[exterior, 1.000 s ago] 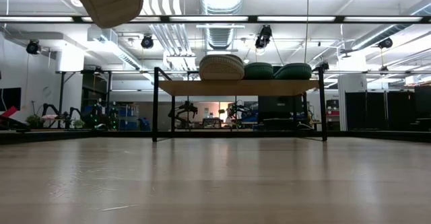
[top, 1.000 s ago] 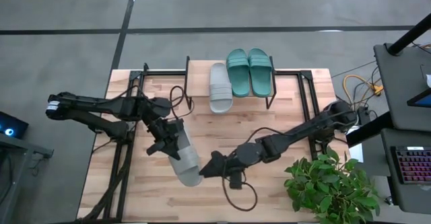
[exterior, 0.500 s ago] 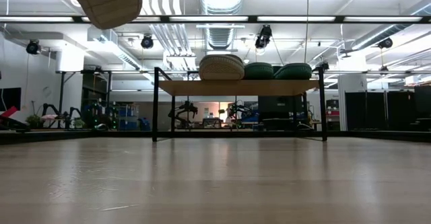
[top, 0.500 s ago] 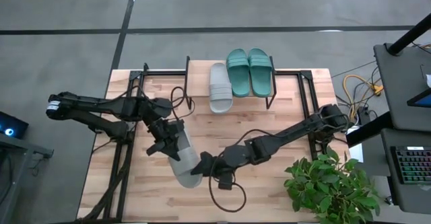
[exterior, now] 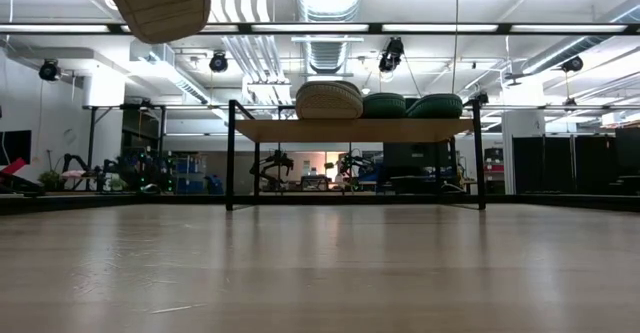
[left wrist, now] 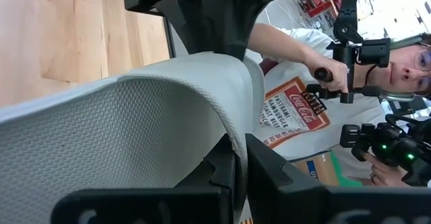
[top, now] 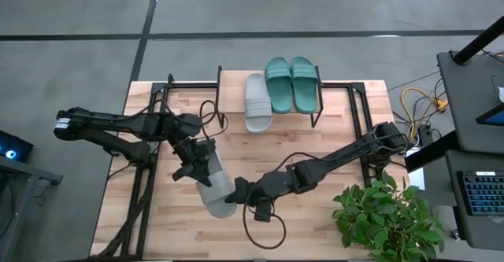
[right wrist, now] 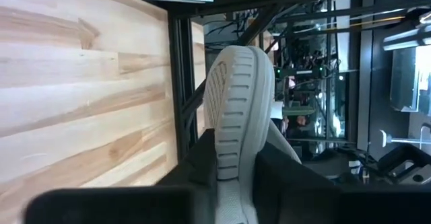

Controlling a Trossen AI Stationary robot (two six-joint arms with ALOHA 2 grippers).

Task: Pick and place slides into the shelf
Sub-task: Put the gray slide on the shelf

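A light grey slide (top: 214, 185) hangs in the air over the table's near middle; the low view shows its sole (exterior: 160, 3) well above the tabletop. My left gripper (top: 195, 166) is shut on its far part, and my right gripper (top: 236, 192) is shut on its near end. The shelf (top: 233, 79) stands at the table's far side. On its plank top rest another grey slide (top: 257, 101) and a teal pair (top: 291, 83), soles down. My left gripper pinches the edge of the slide's strap (left wrist: 232, 133) between its two fingers, coming from the table's left. The slide is lifted clear of the table. My right gripper comes level from the table's right. It has the slide's near end (right wrist: 236, 140) between its two fingers (right wrist: 202, 160), seen edge-on with the ribbed sole showing.
A potted plant (top: 386, 219) stands at the table's near right corner. Black frame rails (top: 364, 120) run along both sides of the table. Beyond the table a person (left wrist: 303, 103) in a white printed shirt holds a handheld device.
My right gripper has moved toward the table's left, up to the near end of the lifted grey slide. The slide and my left gripper have stayed in place.
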